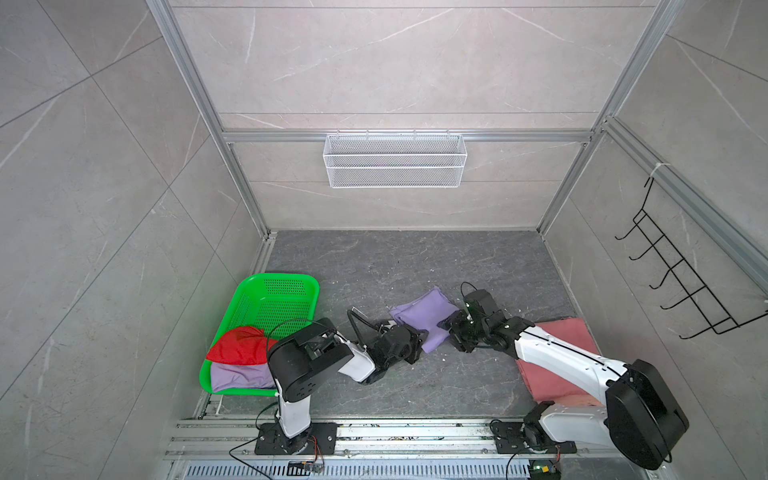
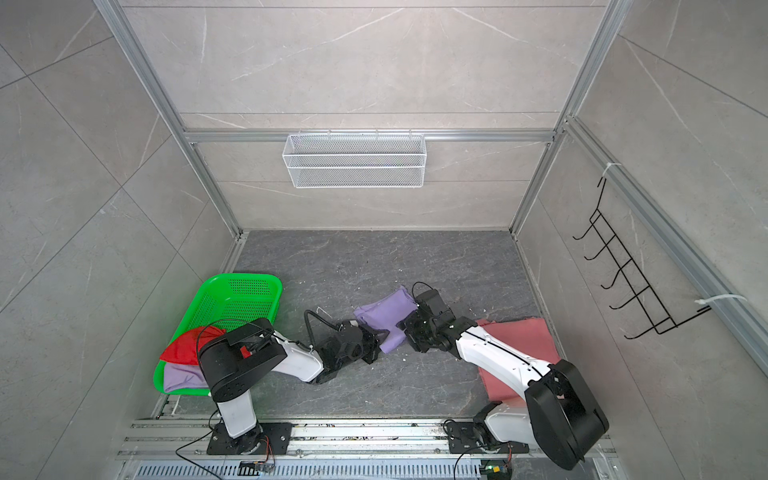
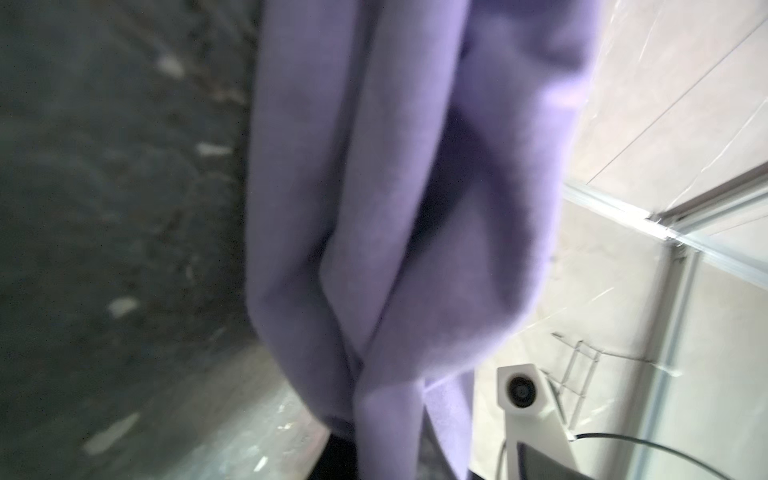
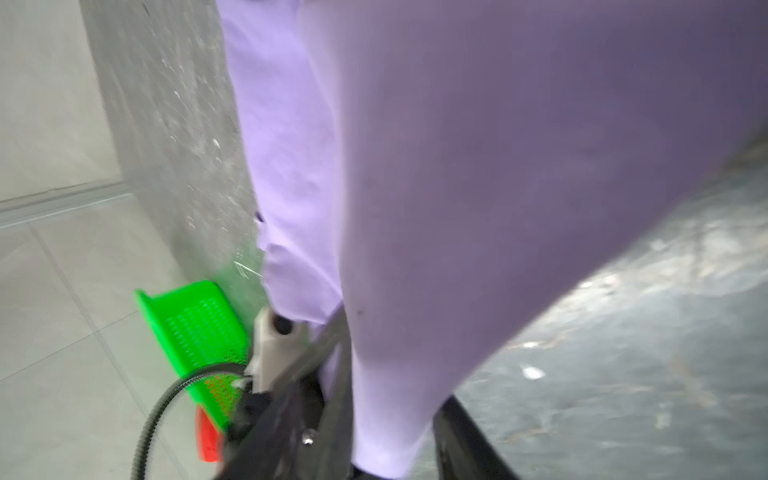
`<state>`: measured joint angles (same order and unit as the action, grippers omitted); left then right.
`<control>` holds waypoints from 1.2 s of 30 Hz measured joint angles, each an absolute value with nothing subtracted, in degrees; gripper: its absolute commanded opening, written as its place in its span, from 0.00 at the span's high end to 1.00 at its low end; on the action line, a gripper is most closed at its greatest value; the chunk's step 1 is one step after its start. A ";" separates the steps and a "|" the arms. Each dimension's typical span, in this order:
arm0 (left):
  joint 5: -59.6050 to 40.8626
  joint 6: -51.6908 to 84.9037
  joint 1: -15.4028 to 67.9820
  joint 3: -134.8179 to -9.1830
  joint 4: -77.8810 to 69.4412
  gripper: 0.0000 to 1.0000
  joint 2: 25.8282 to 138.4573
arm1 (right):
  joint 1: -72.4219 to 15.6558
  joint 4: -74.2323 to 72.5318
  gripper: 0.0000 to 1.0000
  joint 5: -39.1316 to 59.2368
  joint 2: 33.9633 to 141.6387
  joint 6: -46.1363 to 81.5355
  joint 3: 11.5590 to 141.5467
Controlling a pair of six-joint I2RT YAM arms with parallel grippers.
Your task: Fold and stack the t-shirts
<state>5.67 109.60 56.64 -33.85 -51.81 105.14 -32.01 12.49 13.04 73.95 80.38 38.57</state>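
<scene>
One folded lavender cotton t-shirt sits between my left claw, clenched on its edge, and my right claw, whose grip I cannot make out.

There are two lavender t-shirts, one red t-shirt, one salmon-pink t-shirt and one green basket.
</scene>
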 measured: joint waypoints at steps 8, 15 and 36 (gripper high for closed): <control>4.67 111.31 56.62 -35.40 -50.78 1.00 105.14 | -32.01 5.82 0.00 13.50 68.14 83.26 28.58; 0.67 112.16 56.60 -41.21 -44.80 1.00 104.62 | -32.01 -1.93 0.00 9.67 64.03 87.35 23.03; -5.32 111.94 55.88 -42.52 -30.89 0.69 98.15 | -30.98 -11.49 1.00 3.88 75.31 94.83 23.64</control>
